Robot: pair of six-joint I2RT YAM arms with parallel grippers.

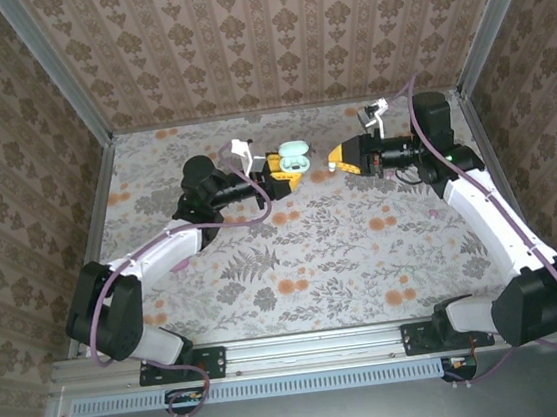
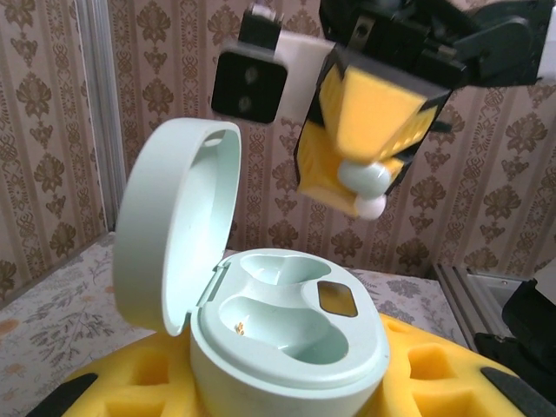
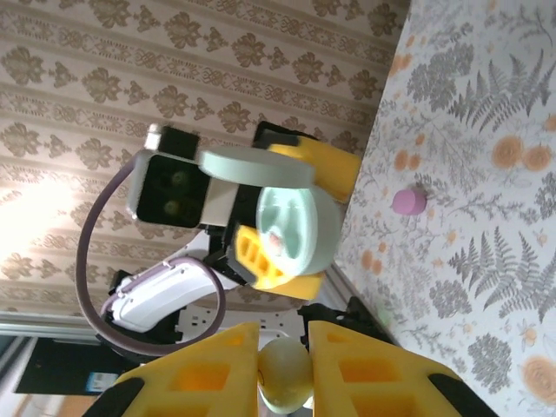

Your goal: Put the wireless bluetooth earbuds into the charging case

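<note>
Over the far middle of the table point(image 1: 315, 265), the left gripper point(image 1: 284, 172) clamps the mint charging case point(image 1: 295, 154), lid open, while the right gripper point(image 1: 337, 158), just beside it, pinches a pale earbud point(image 3: 285, 373) between its yellow pads point(image 3: 208, 375).

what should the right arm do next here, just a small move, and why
Probably ease the right end effector toward the charging case, lining the earbud up over an empty well. The left end effector holds the case with its lid open and both wells look empty; the earbud is pinched but hangs apart from the case.
</note>
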